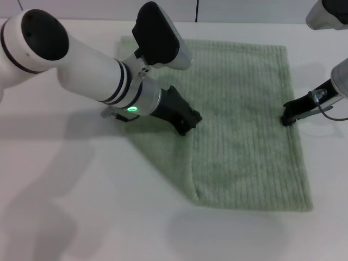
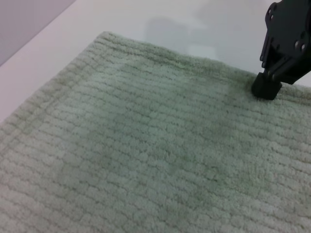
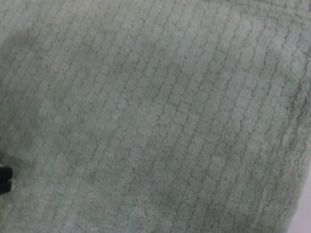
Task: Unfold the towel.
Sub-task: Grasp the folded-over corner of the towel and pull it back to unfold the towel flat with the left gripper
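The pale sage-green towel (image 1: 239, 114) lies flat on the white table (image 1: 65, 206). Its near-left side ends in a slanted folded edge, and a layer's edge (image 1: 193, 174) runs across the cloth there. My left gripper (image 1: 187, 124) is shut, its tip down on the towel near the middle left. My right gripper (image 1: 287, 118) is shut, its tip touching the towel's right edge; it also shows in the left wrist view (image 2: 266, 89). The right wrist view is filled with ribbed towel (image 3: 160, 111).
Bare table (image 1: 244, 234) surrounds the towel at the front and left. My left arm's white forearm (image 1: 92, 76) reaches over the towel's far-left corner. A wall (image 1: 244, 8) runs along the table's back edge.
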